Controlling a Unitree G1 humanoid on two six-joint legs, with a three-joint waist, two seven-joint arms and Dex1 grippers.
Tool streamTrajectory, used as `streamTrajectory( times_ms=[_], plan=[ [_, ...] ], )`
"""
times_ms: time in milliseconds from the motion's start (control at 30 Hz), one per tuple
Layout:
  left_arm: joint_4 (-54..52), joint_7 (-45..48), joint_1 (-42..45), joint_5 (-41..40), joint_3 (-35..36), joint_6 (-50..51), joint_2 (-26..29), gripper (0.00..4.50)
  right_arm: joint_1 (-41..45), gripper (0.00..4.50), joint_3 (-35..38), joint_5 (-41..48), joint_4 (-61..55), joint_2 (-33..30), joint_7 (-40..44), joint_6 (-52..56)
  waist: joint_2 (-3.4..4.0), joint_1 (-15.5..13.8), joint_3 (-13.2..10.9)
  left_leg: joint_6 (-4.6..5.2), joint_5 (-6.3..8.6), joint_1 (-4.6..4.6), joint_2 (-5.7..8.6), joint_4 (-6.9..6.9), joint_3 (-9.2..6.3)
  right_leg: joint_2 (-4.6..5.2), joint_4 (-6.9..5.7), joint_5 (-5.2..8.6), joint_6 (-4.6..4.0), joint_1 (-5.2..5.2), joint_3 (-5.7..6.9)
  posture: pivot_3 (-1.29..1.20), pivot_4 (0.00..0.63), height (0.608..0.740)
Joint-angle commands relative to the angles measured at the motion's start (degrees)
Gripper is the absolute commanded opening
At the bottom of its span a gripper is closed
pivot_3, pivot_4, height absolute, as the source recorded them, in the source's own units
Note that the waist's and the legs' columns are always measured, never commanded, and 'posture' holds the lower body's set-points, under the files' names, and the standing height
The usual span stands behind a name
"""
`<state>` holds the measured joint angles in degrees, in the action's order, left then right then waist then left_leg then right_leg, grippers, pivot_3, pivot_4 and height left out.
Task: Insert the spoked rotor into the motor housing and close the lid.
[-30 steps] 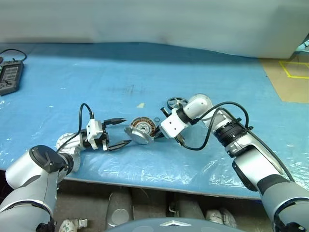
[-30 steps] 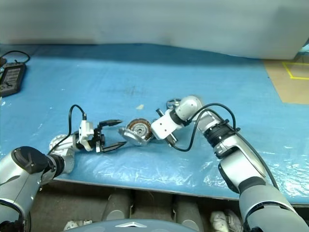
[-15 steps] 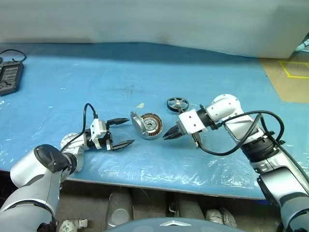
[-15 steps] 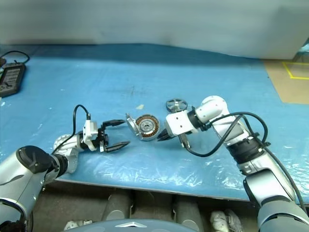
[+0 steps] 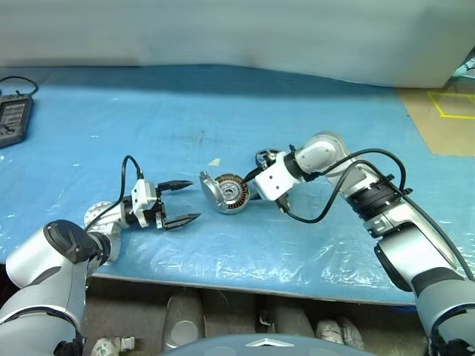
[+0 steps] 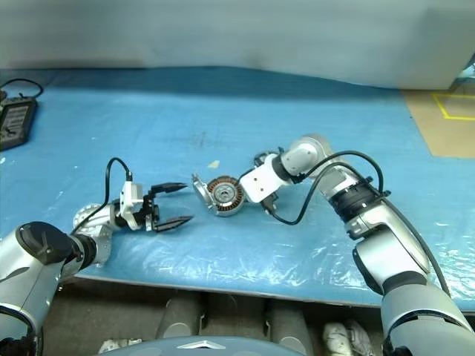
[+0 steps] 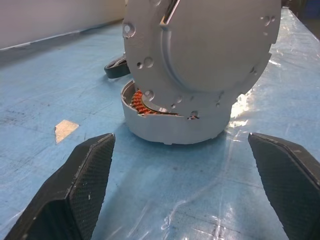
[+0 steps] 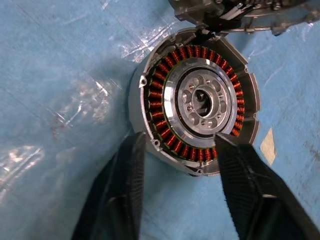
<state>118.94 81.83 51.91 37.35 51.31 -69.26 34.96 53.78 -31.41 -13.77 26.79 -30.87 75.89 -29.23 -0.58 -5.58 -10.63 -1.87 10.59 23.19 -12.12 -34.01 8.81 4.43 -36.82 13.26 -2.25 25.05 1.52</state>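
On the blue sheet (image 5: 312,245), from the head views, the motor housing (image 5: 232,194) sits between the arms with the lid (image 5: 210,189) tipped up on its left edge, and the spoked rotor (image 5: 269,157) lies just behind the right gripper (image 5: 252,194), so it could get knocked away. The left gripper (image 5: 184,201) waits empty, jaws spread wide. From the left wrist, the raised lid (image 7: 200,50) leans over the cup (one nudge could drop it shut too soon). From the right wrist, parted fingers (image 8: 120,195) straddle the housing (image 8: 195,122) rim, gripping nothing; closing here could snag the copper windings (image 8: 160,100).
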Motion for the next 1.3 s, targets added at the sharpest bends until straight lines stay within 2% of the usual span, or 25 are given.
streamTrajectory(
  times_ms=[33,200,300,467,1300],
  plan=[
    [1.1,0.6,1.0,-0.8,-0.6,0.3,1.6,4.5,3.2,2.29,-0.6,-1.6,3.1,0.7,-0.8,-5.7,0.0,0.0,0.0,0.01,0.0,0.01,0.0,0.0,0.0,0.0,0.0,0.0,0.0,-0.01,0.01,0.0,0.15,0.74],
    [1.1,0.6,1.2,-1.1,-1.1,0.6,2.4,4.5,6.7,2.29,-0.9,-2.5,7.7,2.1,-0.7,-9.5,0.0,0.0,0.0,0.01,0.0,0.0,-0.02,-0.01,0.01,0.0,-0.04,0.0,-0.01,0.01,0.02,0.0,0.15,0.74],
    [1.1,0.6,1.3,-1.3,-1.4,0.6,2.6,4.5,8.1,2.89,-1.3,-3.5,9.8,2.5,-0.9,-11.3,0.0,0.0,0.0,0.01,0.0,0.0,-0.03,-0.02,0.01,0.0,-0.04,0.0,-0.01,0.0,0.02,0.0,0.15,0.74],
    [1.1,0.3,1.4,-1.5,-1.8,0.4,2.2,4.5,9.2,4.47,-2.1,-5.4,12.6,4.0,-1.7,-13.7,0.0,0.0,0.0,0.08,-0.04,0.0,-0.03,-0.02,0.07,0.0,-0.04,0.0,-0.02,0.0,0.02,0.0,0.15,0.74],
    [1.1,-1.9,0.2,-2.2,-2.3,-1.4,1.4,4.5,12.1,4.47,-6.3,-11.5,21.6,8.2,-4.7,-22.5,0.0,0.1,0.0,0.09,-0.04,0.01,-0.05,-0.02,0.12,0.0,-0.04,0.01,-0.02,0.01,0.02,0.0,0.15,0.74]
  ],
)
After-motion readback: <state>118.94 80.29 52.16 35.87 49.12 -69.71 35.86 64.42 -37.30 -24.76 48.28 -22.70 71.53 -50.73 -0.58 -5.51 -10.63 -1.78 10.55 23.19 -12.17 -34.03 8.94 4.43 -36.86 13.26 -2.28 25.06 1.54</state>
